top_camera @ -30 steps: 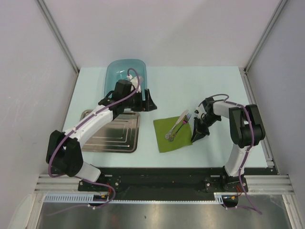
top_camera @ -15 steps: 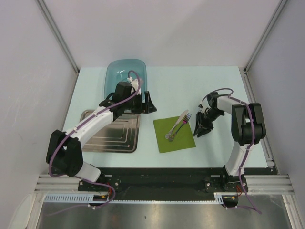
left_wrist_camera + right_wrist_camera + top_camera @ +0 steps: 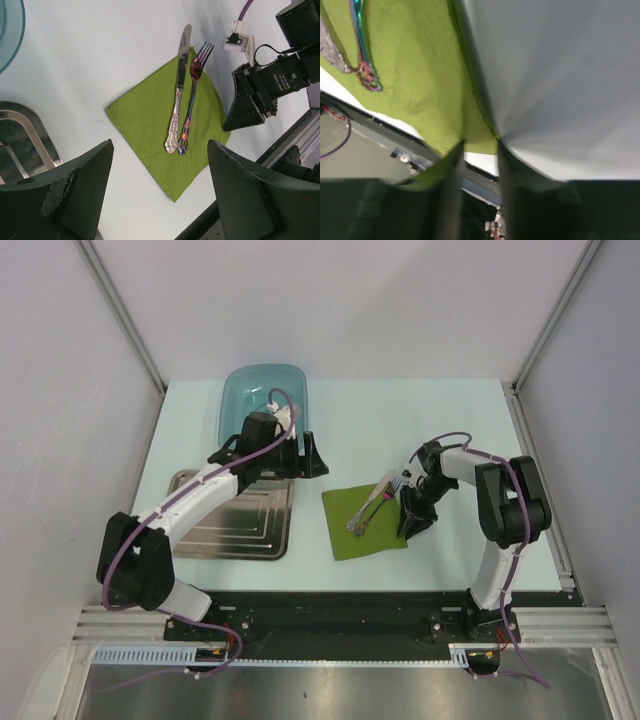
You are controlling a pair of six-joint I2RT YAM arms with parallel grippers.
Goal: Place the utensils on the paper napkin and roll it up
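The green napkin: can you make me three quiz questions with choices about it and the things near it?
1. Where do the knife and the fork lie?
A. in the teal basin
B. on the steel tray
C. on the green napkin

2. How many utensils are on the green napkin?
A. one
B. two
C. four

3. How is the left pincer?
A. open, with nothing in it
B. shut on the fork
C. shut on the green napkin

Answers:
1 C, as both lie side by side across the green sheet.
2 B, as only one knife and one fork are there.
3 A, as its two fingers stand wide apart in the left wrist view and hold nothing.
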